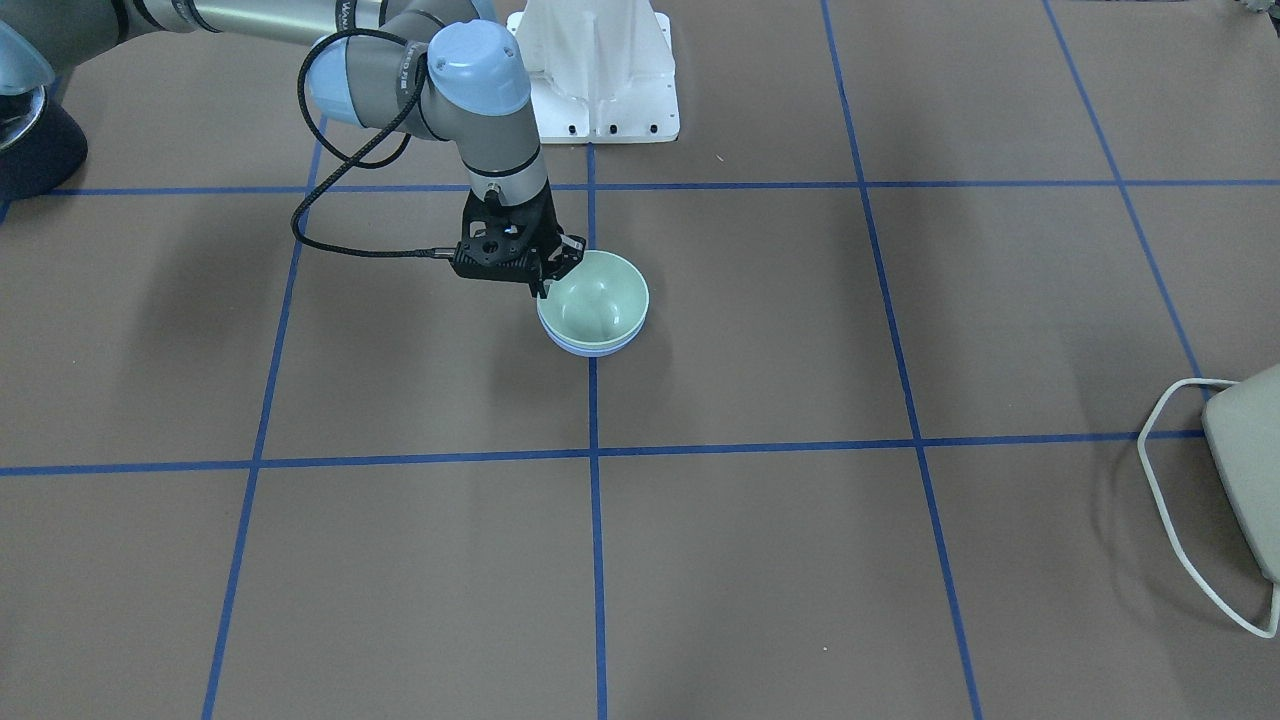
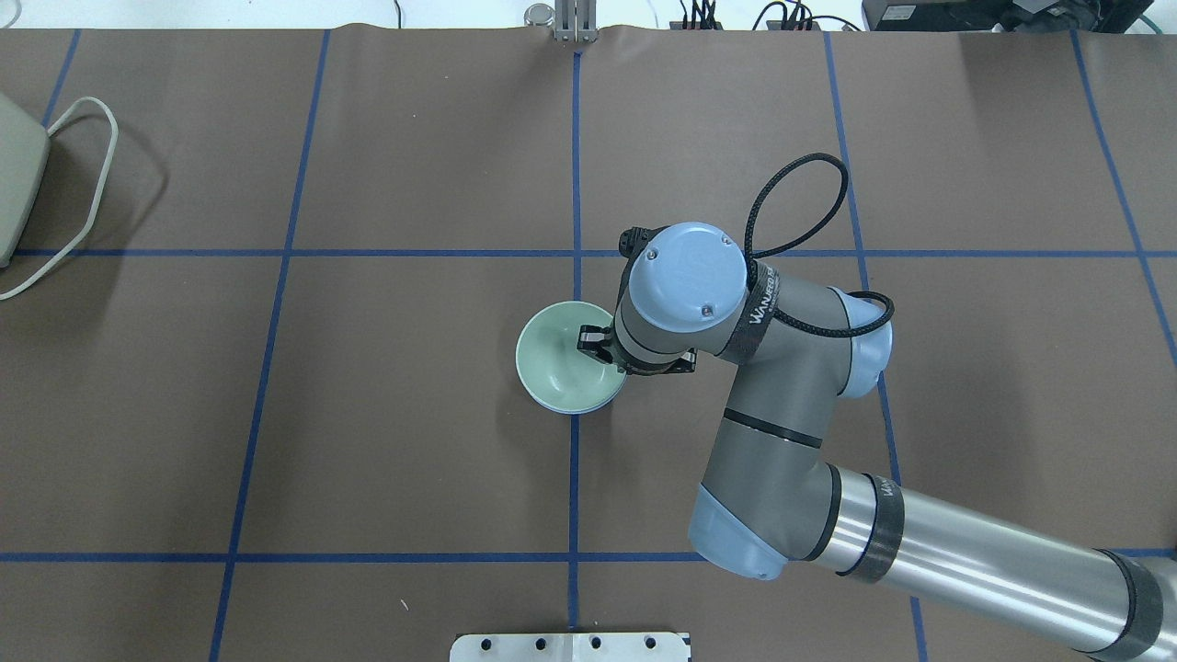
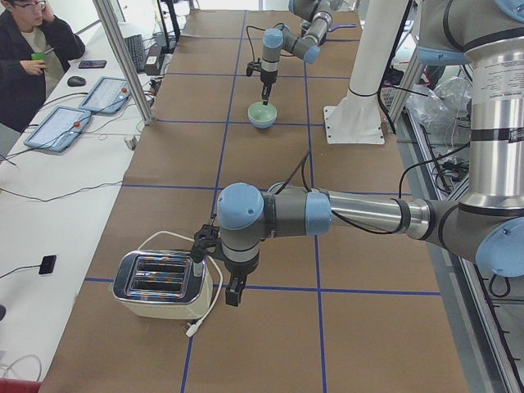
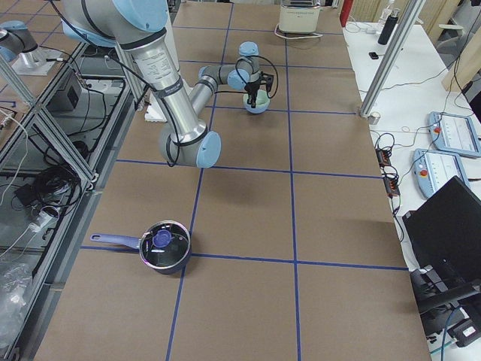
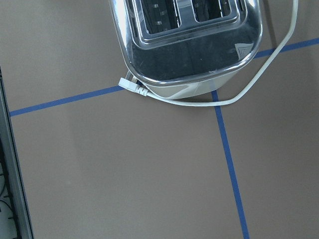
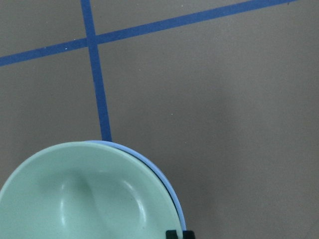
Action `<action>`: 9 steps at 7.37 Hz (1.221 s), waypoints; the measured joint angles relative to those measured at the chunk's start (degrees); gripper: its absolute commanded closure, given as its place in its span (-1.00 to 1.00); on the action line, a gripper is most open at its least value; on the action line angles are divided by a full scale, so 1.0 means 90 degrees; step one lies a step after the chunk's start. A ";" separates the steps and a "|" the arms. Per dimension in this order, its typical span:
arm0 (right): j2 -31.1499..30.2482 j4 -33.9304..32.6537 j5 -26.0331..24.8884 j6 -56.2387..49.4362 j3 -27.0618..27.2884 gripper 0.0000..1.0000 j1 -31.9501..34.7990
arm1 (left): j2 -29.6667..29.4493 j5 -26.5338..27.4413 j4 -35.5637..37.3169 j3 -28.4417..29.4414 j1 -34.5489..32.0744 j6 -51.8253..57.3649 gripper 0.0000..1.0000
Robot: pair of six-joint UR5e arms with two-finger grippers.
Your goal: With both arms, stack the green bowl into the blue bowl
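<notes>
The pale green bowl [image 1: 597, 300] sits nested inside the light blue bowl [image 1: 590, 349] near the table's middle; only a thin blue edge shows under it. My right gripper [image 1: 548, 283] points down at the bowls' rim on my right, its jaws closed on the green bowl's rim, one finger inside the bowl [image 2: 563, 357]. In the right wrist view the fingertips [image 6: 172, 233] pinch the rim of the green bowl [image 6: 84, 199], with the blue bowl [image 6: 164, 181] just outside. My left gripper [image 3: 233, 291] hangs beside a toaster, far from the bowls; I cannot tell if it is open.
A toaster [image 3: 160, 285] with a white cord lies at the table's end on my left, also in the left wrist view [image 5: 184, 45]. A dark pot with a lid [image 4: 164, 246] stands at the far right end. The white central stand [image 1: 600, 70] is behind the bowls.
</notes>
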 measured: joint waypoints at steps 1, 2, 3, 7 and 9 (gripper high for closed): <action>-0.0008 0.0030 0.0017 -0.0005 0.0000 0.30 -0.0001 | 0.0000 0.0000 0.0000 0.0005 0.0000 0.0004 -0.96; -0.0029 0.0038 0.0034 -0.0012 0.0010 -0.99 -0.0001 | 0.0000 0.0000 0.0000 0.0012 0.0000 0.0006 -0.96; -0.0082 0.0038 0.0042 -0.0038 0.0036 -1.00 -0.0001 | 0.0000 0.0000 0.0000 0.0021 0.0000 0.0007 -0.96; -0.0230 -0.0316 0.0056 -0.0470 0.0387 -1.00 0.0169 | 0.0000 0.0000 -0.0007 0.0064 0.0000 0.0008 -0.96; -0.0288 -0.0848 0.0302 -0.1281 0.0694 -1.00 0.0772 | 0.0000 0.0000 0.0001 0.0061 0.0000 -0.0001 -0.96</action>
